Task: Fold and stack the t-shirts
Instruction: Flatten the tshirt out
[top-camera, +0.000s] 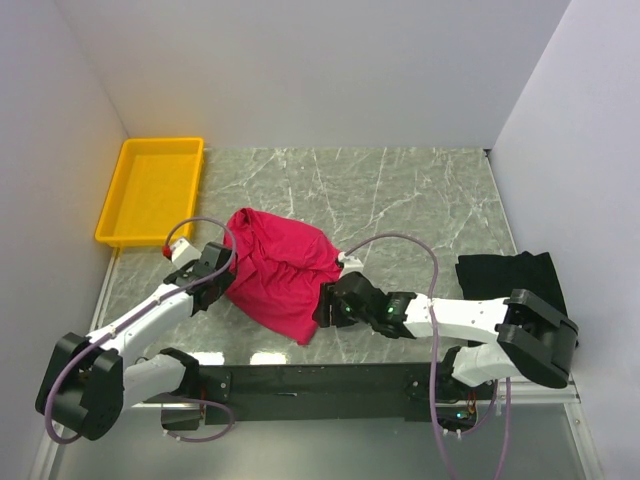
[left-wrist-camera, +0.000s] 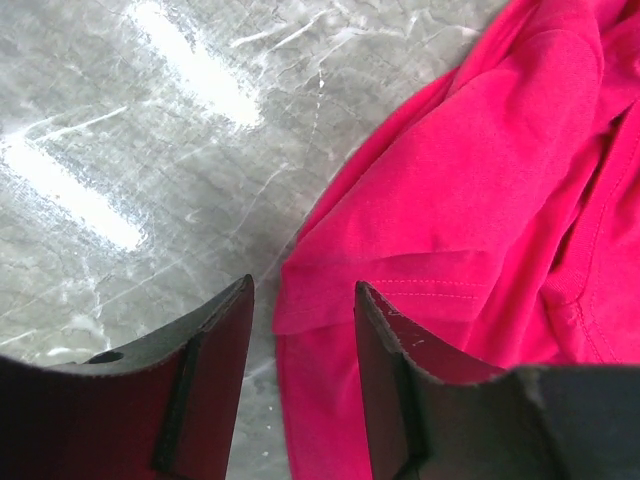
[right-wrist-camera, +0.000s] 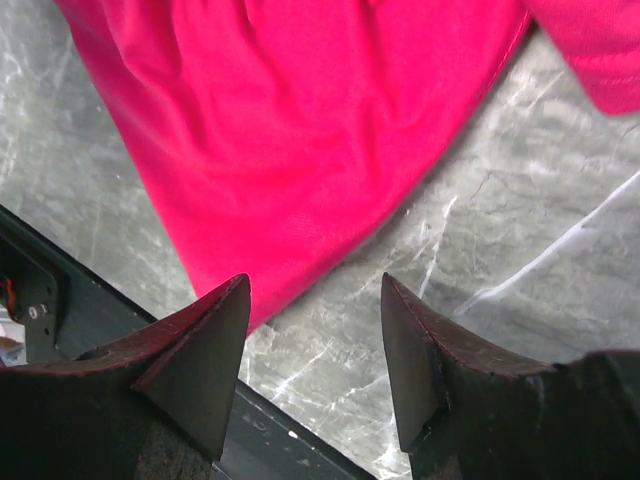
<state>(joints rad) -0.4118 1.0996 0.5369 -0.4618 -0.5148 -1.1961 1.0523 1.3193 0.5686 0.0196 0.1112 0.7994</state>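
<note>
Seen from above, a crimson-pink t-shirt (top-camera: 280, 270) lay crumpled in a loose, rumpled heap on the grey marbled table (top-camera: 400, 200), near the front edge and left of centre, its lower end tapering toward the arm bases. A black t-shirt (top-camera: 510, 275) lay apart from it at the table's right edge, partly hidden by the right arm. A yellow tray (top-camera: 112, 195) sat in the far left corner. The left gripper (top-camera: 224, 276) rested at the pink shirt's left edge and the right gripper (top-camera: 325, 305) at its lower right edge, one on each side of the heap. In the left wrist view, the left gripper (left-wrist-camera: 303, 287) stood with its jaws partly open and nothing between them, poised over the table (left-wrist-camera: 150, 150) just where the shirt's stitched hem began; the crimson-pink t-shirt (left-wrist-camera: 480, 180) filled the right side in soft overlapping folds. In the right wrist view, the right gripper (right-wrist-camera: 313, 280) also stood partly open and empty, above the rounded bottom edge of the crimson-pink t-shirt (right-wrist-camera: 300, 120), whose cloth showed shallow wrinkles. Bare table (right-wrist-camera: 500, 230) lay to the right, and the dark mounting rail (right-wrist-camera: 100, 300) crossed the lower left.
</note>
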